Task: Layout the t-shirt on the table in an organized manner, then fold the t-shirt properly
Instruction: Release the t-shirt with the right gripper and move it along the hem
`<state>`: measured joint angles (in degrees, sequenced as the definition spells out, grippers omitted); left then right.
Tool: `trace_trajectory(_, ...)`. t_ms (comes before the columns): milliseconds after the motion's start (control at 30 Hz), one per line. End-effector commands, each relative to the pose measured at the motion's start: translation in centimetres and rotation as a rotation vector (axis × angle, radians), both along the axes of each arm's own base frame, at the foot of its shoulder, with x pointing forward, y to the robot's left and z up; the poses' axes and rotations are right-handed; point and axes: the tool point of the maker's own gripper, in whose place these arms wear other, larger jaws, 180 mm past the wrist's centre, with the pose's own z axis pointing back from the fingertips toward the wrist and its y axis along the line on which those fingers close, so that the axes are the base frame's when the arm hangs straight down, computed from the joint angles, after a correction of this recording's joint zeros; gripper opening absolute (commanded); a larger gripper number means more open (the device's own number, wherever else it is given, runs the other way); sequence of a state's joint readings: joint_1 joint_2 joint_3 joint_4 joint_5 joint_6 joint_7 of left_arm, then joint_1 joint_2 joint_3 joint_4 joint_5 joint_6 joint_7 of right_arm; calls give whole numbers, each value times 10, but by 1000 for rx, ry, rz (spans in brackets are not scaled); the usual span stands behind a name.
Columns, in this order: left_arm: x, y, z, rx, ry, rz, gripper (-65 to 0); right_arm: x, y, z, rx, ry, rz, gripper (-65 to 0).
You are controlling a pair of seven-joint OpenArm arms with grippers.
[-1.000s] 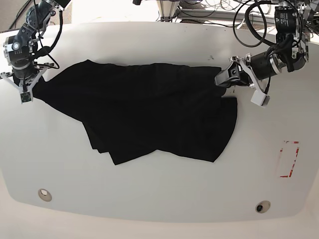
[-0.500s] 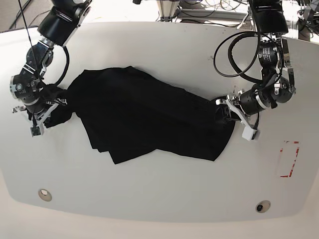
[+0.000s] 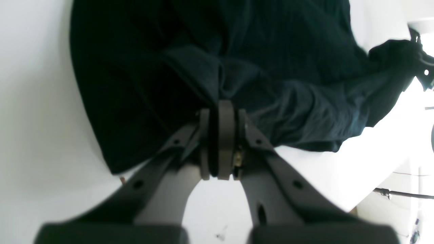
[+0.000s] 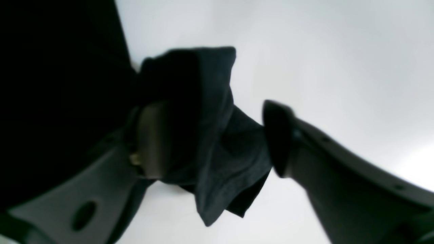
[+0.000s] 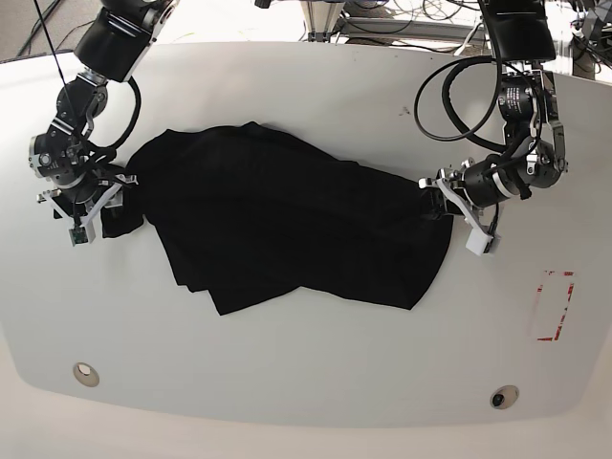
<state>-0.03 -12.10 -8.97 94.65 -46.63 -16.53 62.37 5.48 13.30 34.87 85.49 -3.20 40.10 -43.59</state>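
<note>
Plainly, 1 t-shirt [image 5: 287, 225] lay crumpled across the counter [image 5: 306, 382], between 2 arms. The left gripper [image 3: 220, 115] had its jaws clamped on cloth; the right gripper [image 4: 210, 139] had jaws apart, so that corner could flop back unevenly.

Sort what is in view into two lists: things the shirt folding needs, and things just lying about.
Needed:
t-shirt
table
left gripper, shut on the shirt
right gripper, jaws apart

Lying about:
red-outlined mark
two round metal fittings
cables behind the table
</note>
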Motion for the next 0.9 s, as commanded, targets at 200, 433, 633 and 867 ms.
trace_trajectory(200, 4, 1, 9, -9, -34, 1, -646, -11, 23, 47, -80, -142, 46, 0)
trace_trajectory(433, 4, -1, 8, -11, -31, -2, -604, -33, 51, 58, -83, -176, 61, 0)
trace_trajectory(633, 4, -2, 14, -7, -50, -7, -372, -49, 68, 51, -53, -161, 57, 0)
trace_trajectory(867, -2, -3, 18, 3, -64, -16, -90, -68, 80, 36, -15, -119, 53, 0)
